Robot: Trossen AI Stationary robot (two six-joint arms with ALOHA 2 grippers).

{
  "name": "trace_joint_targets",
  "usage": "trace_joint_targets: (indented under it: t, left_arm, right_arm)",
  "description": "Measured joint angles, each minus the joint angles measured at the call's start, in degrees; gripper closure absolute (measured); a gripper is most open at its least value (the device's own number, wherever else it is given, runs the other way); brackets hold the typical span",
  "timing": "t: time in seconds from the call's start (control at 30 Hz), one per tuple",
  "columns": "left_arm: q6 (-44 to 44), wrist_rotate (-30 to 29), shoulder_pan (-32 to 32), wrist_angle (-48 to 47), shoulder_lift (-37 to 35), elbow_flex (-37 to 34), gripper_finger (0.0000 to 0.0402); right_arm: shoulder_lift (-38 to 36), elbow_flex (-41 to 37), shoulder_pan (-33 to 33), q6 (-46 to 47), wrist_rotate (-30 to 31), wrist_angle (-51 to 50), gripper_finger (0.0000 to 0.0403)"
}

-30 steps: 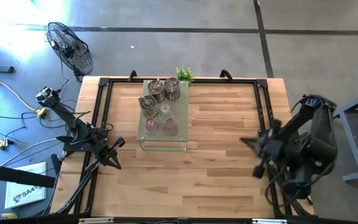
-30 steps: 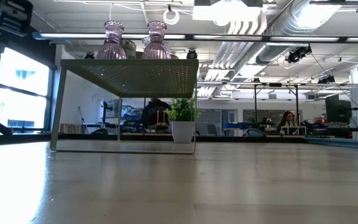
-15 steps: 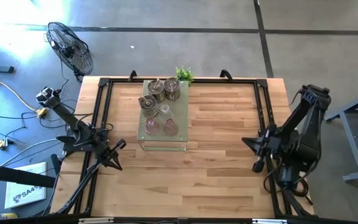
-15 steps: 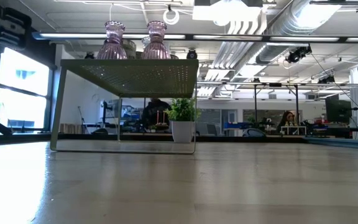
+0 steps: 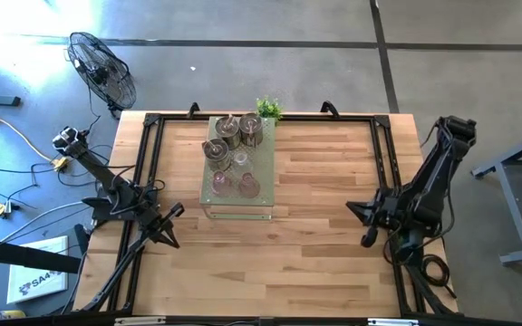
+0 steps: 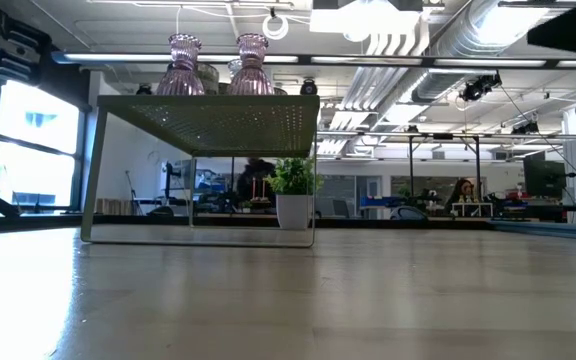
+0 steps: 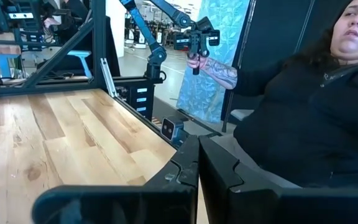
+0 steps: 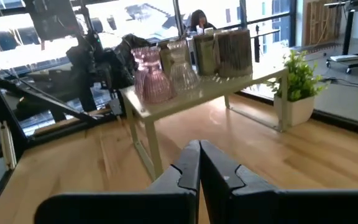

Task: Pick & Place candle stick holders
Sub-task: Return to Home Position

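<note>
Step in hand: stow both arms. All six candle stick holders (image 5: 240,160) stand on top of the pale green perforated shelf (image 5: 265,205) at the table's (image 5: 315,263) far middle. The metal holders (image 5: 227,129) are at the end by the plant (image 5: 268,107), and the pink glass holders (image 5: 220,184) at the near end. As I read it, no placing is left.

- Right gripper (image 8: 199,149): fingers pressed together, empty, at the table's right rail and pointing inward at the shelf, well apart from it.
- Left gripper (image 7: 197,146): fingers likewise closed on nothing, parked at the left rail.

To do this well, I'd fold the right arm (image 5: 433,177) back along its own side. I'd keep the closed fingers high and away from the shelf edge, slow over the last stretch, and not swing across the table. Anything brushing the shelf could topple the glass.

Against one second ago:
- The right arm's upper links have dropped from a bulky raised pose into a slimmer fold, and its gripper has crept slightly inward along the rail.
- A dark shape (image 6: 573,22) now cuts into the low view's upper right corner, probably that arm.
- The left arm, shelf and holders are unchanged.
</note>
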Motion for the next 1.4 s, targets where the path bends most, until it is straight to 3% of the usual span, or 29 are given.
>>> trace_joint_targets:
  t: [0.13,0.27,0.37,0.5,0.63,0.87,1.0,1.4]
  left_arm:
    - [0.13,-0.02,0.00,-0.80,0.00,-0.02,0.0401]
    - [0.49,-0.02,0.00,-0.85,0.00,-0.02,0.0401]
    - [1.29,-0.02,0.00,-0.86,0.02,-0.02,0.0401]
    - [2.02,0.00,0.00,-1.03,0.00,-0.02,0.0401]
    - [2.29,0.24,0.00,-1.75,0.00,-0.02,0.0401]
    - [1.27,2.42,0.00,-2.27,0.00,-0.02,0.0401]
    - [1.29,2.38,0.00,-2.36,0.00,-0.02,0.0401]
    - [-1.76,2.34,-0.01,-2.21,0.02,-0.02,0.0401]
  right_arm:
    - [0.04,-3.95,-0.16,-5.12,-0.74,11.82,0.0402]
    - [0.19,-6.78,-2.69,-14.48,-5.77,26.23,0.0401]
    - [0.18,-9.47,-6.54,-25.25,-13.13,40.13,0.0402]
    - [2.15,-13.95,-13.33,-37.95,-28.16,61.47,0.0401]
    - [6.72,-16.27,-19.36,-44.57,-38.71,73.47,0.0402]
    - [12.34,-17.37,-27.03,-47.25,-51.35,80.51,0.0402]
    - [11.90,-17.37,-29.15,-50.72,-55.02,81.02,0.0402]
    - [-0.89,-25.50,-29.68,-52.50,-54.65,82.85,0.0402]
